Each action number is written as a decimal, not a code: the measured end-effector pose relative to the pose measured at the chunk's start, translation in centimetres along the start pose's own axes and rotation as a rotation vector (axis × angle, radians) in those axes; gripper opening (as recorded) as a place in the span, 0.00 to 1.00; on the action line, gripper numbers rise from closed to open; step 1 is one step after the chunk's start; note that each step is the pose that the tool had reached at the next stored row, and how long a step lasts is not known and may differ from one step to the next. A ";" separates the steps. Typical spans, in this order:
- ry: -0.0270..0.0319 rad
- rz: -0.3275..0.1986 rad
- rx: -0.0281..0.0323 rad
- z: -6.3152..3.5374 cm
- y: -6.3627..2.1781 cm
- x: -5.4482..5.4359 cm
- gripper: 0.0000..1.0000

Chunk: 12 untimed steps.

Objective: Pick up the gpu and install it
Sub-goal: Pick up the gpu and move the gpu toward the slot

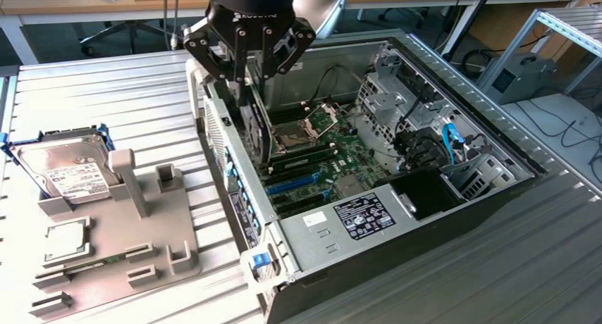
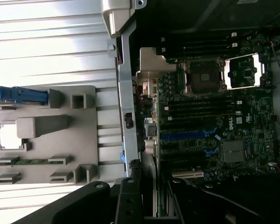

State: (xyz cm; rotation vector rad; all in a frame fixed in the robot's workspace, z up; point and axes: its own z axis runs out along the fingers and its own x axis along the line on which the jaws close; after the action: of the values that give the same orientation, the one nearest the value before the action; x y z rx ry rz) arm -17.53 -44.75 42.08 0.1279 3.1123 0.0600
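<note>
Exterior view: gripper (image 1: 247, 84) clamped on the gpu (image 1: 256, 130). The card is held upright on edge inside the open PC case (image 1: 424, 268), just beside the case wall facing the grey fixture tray (image 1: 179, 260) and above the motherboard (image 1: 348, 158). A hard drive (image 1: 58, 170) sits at the tray end by the table edge.
Wrist view: fingers (image 2: 128, 200) are at that wall, near the blue expansion slot (image 2: 186, 136). Can't tell whether the card touches a slot.

One computer case (image 1: 424, 246), and that's our anchor. Inside it: one gpu (image 1: 254, 123), one open CPU socket (image 1: 299, 130), one blue slot (image 1: 293, 184). Beside the case, one gray holder (image 1: 155, 229), and on it one hard drive (image 1: 61, 165), one CPU chip (image 1: 66, 241), one memory stick (image 2: 35, 161). Above the case, one gripper (image 1: 247, 84).
</note>
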 end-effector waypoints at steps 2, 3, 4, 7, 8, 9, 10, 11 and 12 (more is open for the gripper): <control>0.0000 0.000 0.0000 0.01 0.01 -0.2 0.27; 0.0000 0.000 0.0000 0.01 0.02 -0.2 0.27; 0.0000 0.000 0.0000 0.01 0.03 -0.3 0.27; 0.0000 0.000 0.0000 0.01 0.05 -0.5 0.27; 0.0000 0.000 0.0000 0.02 0.05 -0.6 0.27; -0.0001 0.000 0.0001 0.02 0.06 -0.7 0.27; -0.0001 0.000 0.0002 0.03 0.07 -0.8 0.27; -0.0001 0.000 0.0005 0.03 0.07 -0.8 0.27; -0.0001 0.000 0.0009 0.04 0.08 -0.9 0.27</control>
State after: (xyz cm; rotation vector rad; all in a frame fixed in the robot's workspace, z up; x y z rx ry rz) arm -16.59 -44.74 42.07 0.1279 3.1122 0.0585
